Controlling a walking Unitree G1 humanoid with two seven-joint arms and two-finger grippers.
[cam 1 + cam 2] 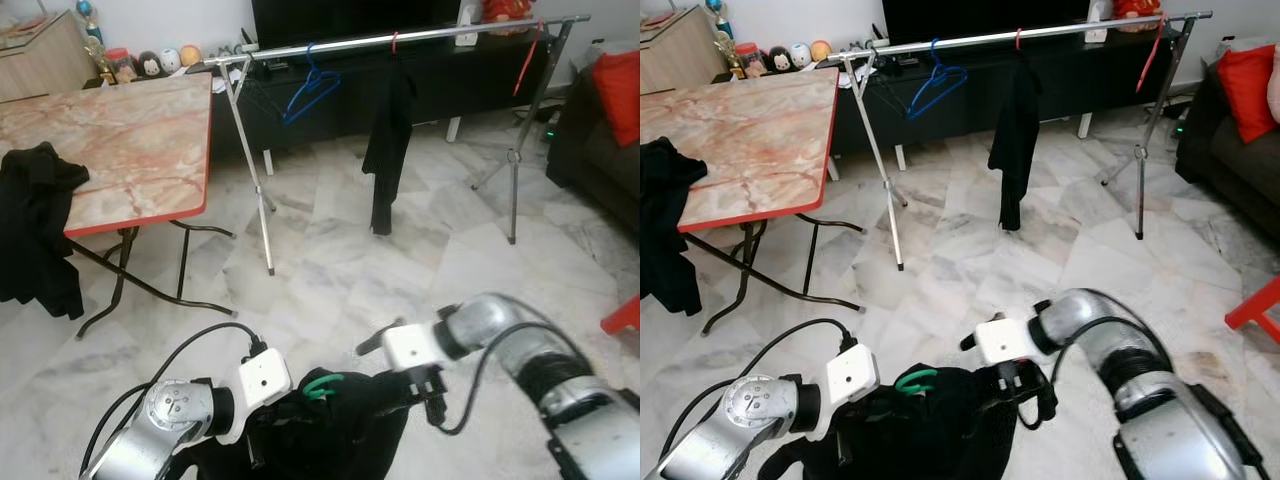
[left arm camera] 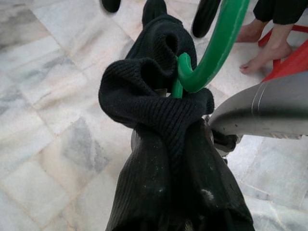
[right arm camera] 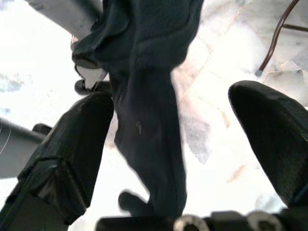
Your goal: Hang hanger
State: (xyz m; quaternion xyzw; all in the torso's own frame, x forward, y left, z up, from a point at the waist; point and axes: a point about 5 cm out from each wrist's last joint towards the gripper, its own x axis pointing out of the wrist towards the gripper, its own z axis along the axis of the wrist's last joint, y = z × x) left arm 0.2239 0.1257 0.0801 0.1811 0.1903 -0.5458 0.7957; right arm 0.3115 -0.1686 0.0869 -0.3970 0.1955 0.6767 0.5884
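Both grippers flank the garment [image 1: 330, 430]; green hanger [image 1: 322, 384] hook points up, right jaws spread, left jaws hidden.

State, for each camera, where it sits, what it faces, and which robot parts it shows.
Head eyes: look forward and down at the rail, both arms and the black garment.
Left wrist: faces the green hanger hook in that garment.
Right wrist: looks between its two open fingers at the cloth.
All views share the garment.

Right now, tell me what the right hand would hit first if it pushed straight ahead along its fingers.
Most likely the black garment hanging between the right hand's spread fingers; beyond it lies marble floor. Depth is unclear.
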